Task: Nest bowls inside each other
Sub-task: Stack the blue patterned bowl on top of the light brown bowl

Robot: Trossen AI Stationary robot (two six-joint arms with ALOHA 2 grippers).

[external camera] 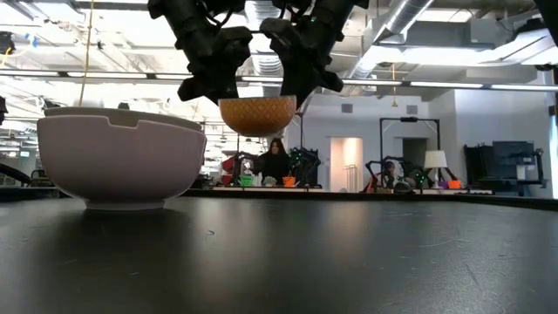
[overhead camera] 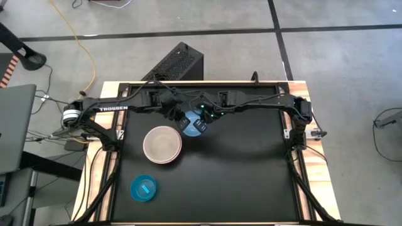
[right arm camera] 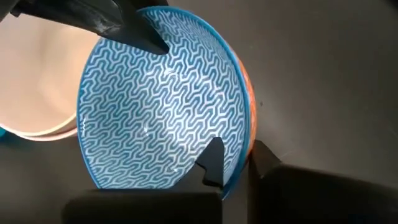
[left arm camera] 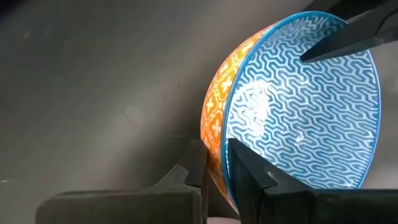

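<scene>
A bowl with an orange outside and a blue wavy-patterned inside [overhead camera: 191,123] hangs above the far middle of the table, held between both grippers. My left gripper [overhead camera: 178,116] is shut on its left rim and my right gripper [overhead camera: 202,119] on its right rim. In the low view the bowl [external camera: 257,115] hangs clear of the table. A white bowl [overhead camera: 162,145] with a pale beige bowl nested in it stands on its base to the near left. A cyan-teal bowl [overhead camera: 144,188] stands near the front left. My left gripper pinches the bowl's rim [left arm camera: 227,155], one finger inside the bowl and one on the orange outside. It comes slanting down from the table's left. The bowl is lifted clear, open side up. My right gripper pinches the opposite rim [right arm camera: 239,168], one finger [right arm camera: 213,163] inside and one outside. It slants down from the table's right.
The black table top [overhead camera: 251,169] lies bare to the right and near side of the held bowl. The white bowl [external camera: 118,161] stands tall at the left in the low view. Wooden table edges and arm frames run along both sides.
</scene>
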